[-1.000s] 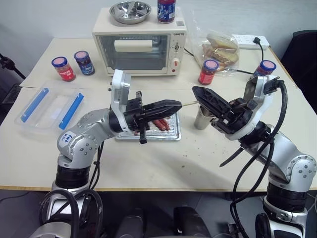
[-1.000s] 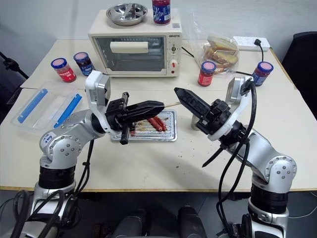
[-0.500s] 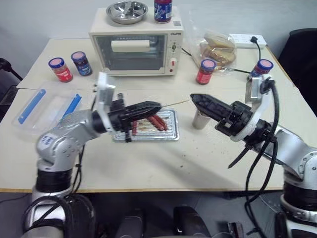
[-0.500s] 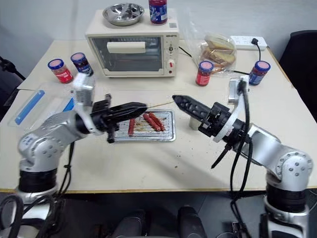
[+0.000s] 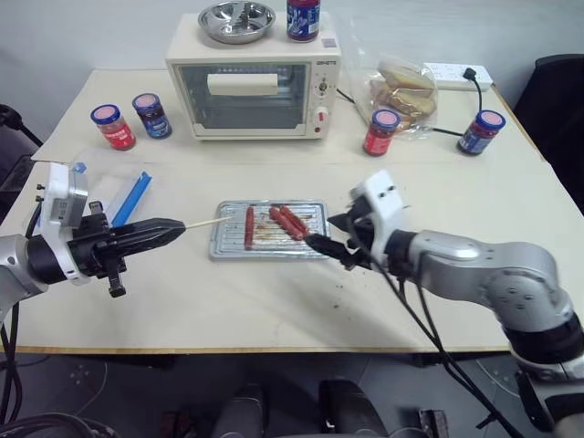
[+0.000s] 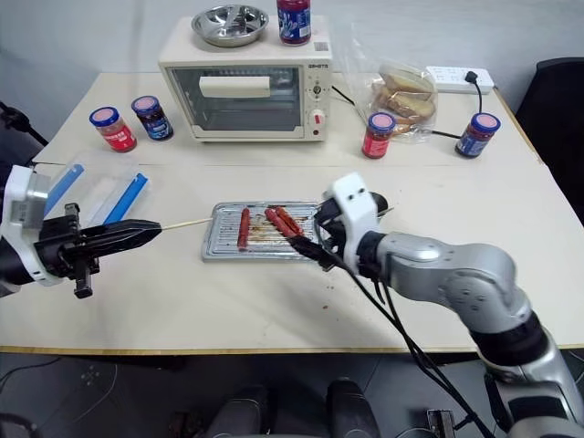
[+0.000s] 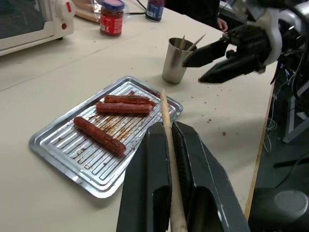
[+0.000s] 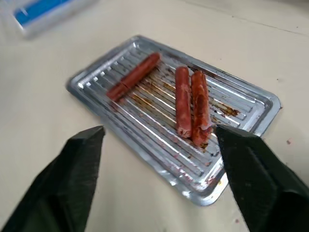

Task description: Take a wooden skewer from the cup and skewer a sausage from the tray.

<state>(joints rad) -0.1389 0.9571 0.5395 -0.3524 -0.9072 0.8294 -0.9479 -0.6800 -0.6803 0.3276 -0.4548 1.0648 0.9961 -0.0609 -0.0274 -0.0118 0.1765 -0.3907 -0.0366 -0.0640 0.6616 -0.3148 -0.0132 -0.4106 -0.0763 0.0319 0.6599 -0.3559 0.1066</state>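
My left gripper (image 5: 174, 229) is shut on a wooden skewer (image 5: 208, 222) and hangs left of the tray (image 5: 228, 241); the stick's tip points at the tray's left rim. In the left wrist view the skewer (image 7: 165, 108) runs out between the closed fingers. Three sausages lie on the tray: one apart on the left (image 5: 248, 226), two side by side (image 5: 286, 220). My right gripper (image 5: 325, 235) stands open and empty at the tray's right edge, low over the table. The steel cup (image 7: 175, 60) with more skewers stands behind it.
A toaster oven (image 5: 255, 87) with a steel bowl (image 5: 237, 20) on top stands at the back. Jars (image 5: 114, 126) (image 5: 381, 132) (image 5: 481, 130) and a bread bag (image 5: 406, 91) flank it. A clear box with blue clips (image 5: 123, 193) lies behind my left gripper.
My left arm has swung left with the skewer, from above the tray to beside it. My right gripper has opened, rolled and dropped to the tray's right edge.
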